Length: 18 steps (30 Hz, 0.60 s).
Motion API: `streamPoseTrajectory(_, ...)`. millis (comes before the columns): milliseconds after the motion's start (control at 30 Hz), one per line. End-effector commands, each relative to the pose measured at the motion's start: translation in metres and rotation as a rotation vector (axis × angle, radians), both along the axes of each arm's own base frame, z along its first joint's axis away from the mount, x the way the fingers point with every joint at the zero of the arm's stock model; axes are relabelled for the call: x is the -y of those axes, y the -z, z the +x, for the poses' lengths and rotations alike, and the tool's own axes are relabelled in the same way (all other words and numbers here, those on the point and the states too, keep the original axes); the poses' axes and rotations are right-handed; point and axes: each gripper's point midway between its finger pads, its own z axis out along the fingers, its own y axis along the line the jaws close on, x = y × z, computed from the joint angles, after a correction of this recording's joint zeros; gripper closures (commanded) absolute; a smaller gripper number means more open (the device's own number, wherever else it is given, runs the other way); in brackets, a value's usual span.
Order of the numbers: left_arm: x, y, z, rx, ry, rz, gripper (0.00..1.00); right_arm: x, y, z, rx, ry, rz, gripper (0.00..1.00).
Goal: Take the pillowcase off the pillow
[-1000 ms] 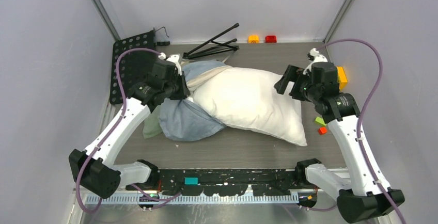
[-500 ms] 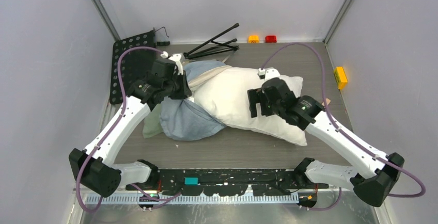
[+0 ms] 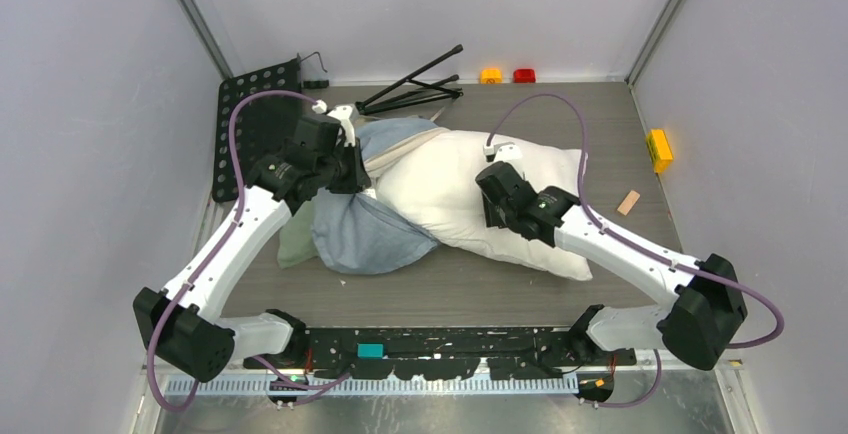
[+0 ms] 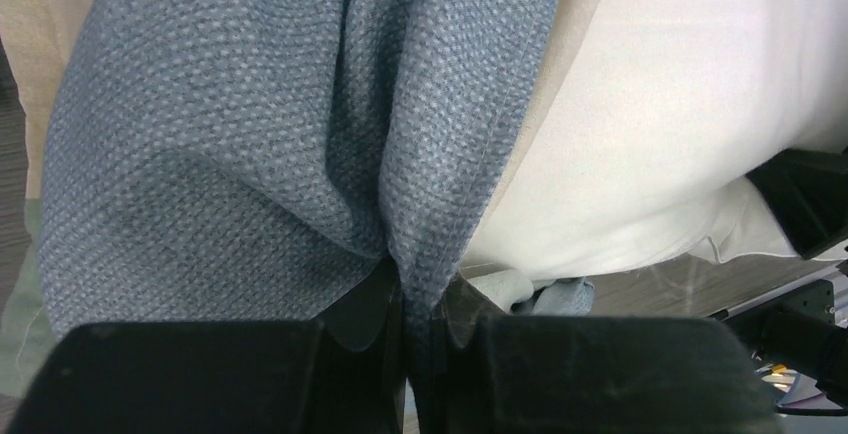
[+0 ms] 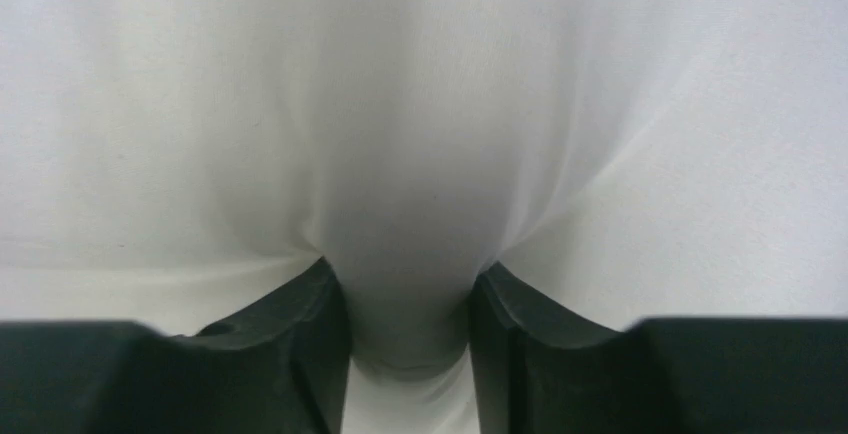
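Left tool [image 4: 405, 299] clamps a fold of the pillowcase [image 4: 230, 124]. Right tool [image 5: 408, 304], half closed, pinches the pillow [image 5: 420, 84], which lies on the desk [image 3: 470, 284] with its left end covered. This shallow pinch may slip, so the pillow drags along with the cover.

In view are one white pillow [image 3: 450, 184], one blue-grey pillowcase [image 3: 370, 239], two tools, namely the left tool [image 4: 420, 324] and the right tool [image 5: 410, 344], one black perforated plate [image 3: 245, 124], one folded black tripod [image 3: 410, 89], one orange block [image 3: 490, 75], one red block [image 3: 524, 75], one yellow block [image 3: 658, 149], one teal block [image 3: 371, 350] and one tan strip [image 3: 628, 202].
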Motion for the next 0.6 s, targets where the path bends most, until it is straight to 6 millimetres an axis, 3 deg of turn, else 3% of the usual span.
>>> streamPoseTrajectory(0,-0.006,-0.029,0.008,0.082,-0.018,0.001,0.89,-0.01,-0.03,0.018,0.106,0.029,0.087,0.71)
streamPoseTrajectory(67,-0.006,-0.033,0.009,0.09,-0.02,0.002,0.88,-0.02,-0.045,0.015,0.112,-0.003,0.156,0.9)
streamPoseTrajectory(133,-0.007,-0.039,0.012,0.106,-0.022,0.01,0.87,-0.026,-0.066,0.01,0.121,-0.023,0.221,0.99)
streamPoseTrajectory(300,-0.012,-0.065,0.029,0.172,-0.04,0.059,0.85,-0.031,-0.139,0.003,0.17,-0.035,0.393,1.0)
streamPoseTrajectory(367,-0.012,-0.075,0.039,0.197,-0.049,0.069,0.84,-0.028,-0.154,0.011,0.116,0.001,0.48,1.0)
streamPoseTrajectory(433,-0.007,-0.085,0.044,0.206,-0.036,0.056,0.68,-0.028,-0.158,0.024,0.035,0.044,0.601,1.0)
streamPoseTrajectory(500,-0.001,-0.093,0.04,0.189,-0.023,0.028,0.39,-0.035,-0.16,0.037,-0.019,0.084,0.728,1.0)
streamPoseTrajectory(567,0.001,-0.097,0.035,0.176,-0.039,-0.012,0.17,-0.042,-0.164,0.05,-0.019,0.139,0.834,1.0)
